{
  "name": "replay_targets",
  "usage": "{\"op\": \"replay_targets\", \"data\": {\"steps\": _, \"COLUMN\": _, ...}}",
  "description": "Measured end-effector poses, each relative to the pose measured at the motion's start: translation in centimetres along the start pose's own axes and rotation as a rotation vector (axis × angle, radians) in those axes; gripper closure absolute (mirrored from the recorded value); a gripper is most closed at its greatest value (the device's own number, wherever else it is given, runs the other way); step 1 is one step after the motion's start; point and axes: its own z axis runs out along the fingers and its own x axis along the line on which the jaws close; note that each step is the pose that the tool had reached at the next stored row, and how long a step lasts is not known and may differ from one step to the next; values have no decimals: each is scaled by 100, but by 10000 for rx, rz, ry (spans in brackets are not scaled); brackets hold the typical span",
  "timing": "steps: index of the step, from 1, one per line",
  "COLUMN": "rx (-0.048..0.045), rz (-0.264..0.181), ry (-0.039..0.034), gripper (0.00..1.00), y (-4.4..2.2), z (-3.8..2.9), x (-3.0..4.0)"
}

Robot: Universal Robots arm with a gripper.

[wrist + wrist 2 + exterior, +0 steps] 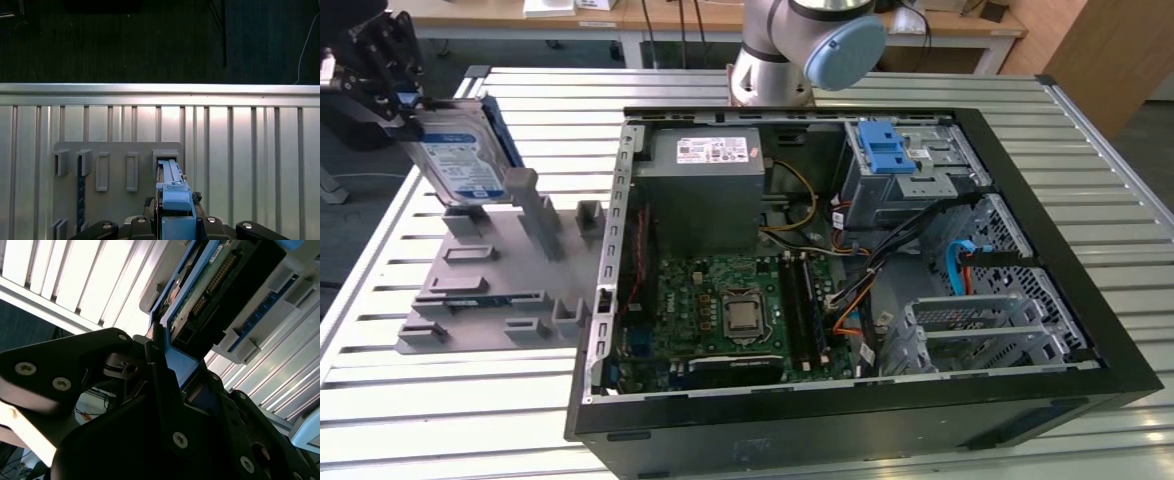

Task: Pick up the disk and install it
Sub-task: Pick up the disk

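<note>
The disk (pixel 460 155), silver with a white-and-blue label and a blue carrier, stands on edge at the back of the grey holder rack (pixel 494 290) on the exterior view's left. My gripper (pixel 403 100) is at its top end, shut on the blue frame. In the first wrist view the disk's blue edge (pixel 172 195) runs from between my fingers down to a rack slot (pixel 165 157). The second wrist view shows the disk's circuit-board side (pixel 215 285) clamped in the gripper (pixel 165 365). Whether the disk's lower end still sits in the slot I cannot tell.
An open computer case (pixel 1067 300) lies on the slatted metal table (pixel 454 420) to the exterior view's right of the rack. Inside are a grey power supply (pixel 707 190), the motherboard (pixel 734 310) and a drive cage with a blue carrier (pixel 887 150). The arm's base (pixel 787 50) stands behind the case.
</note>
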Motion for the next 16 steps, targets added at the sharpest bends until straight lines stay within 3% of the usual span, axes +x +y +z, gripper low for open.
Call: {"op": "replay_targets", "data": {"steps": 16, "rx": -1, "rz": -2, "ry": -73, "gripper": 64, "y": 4, "z": -168, "x": -3}}
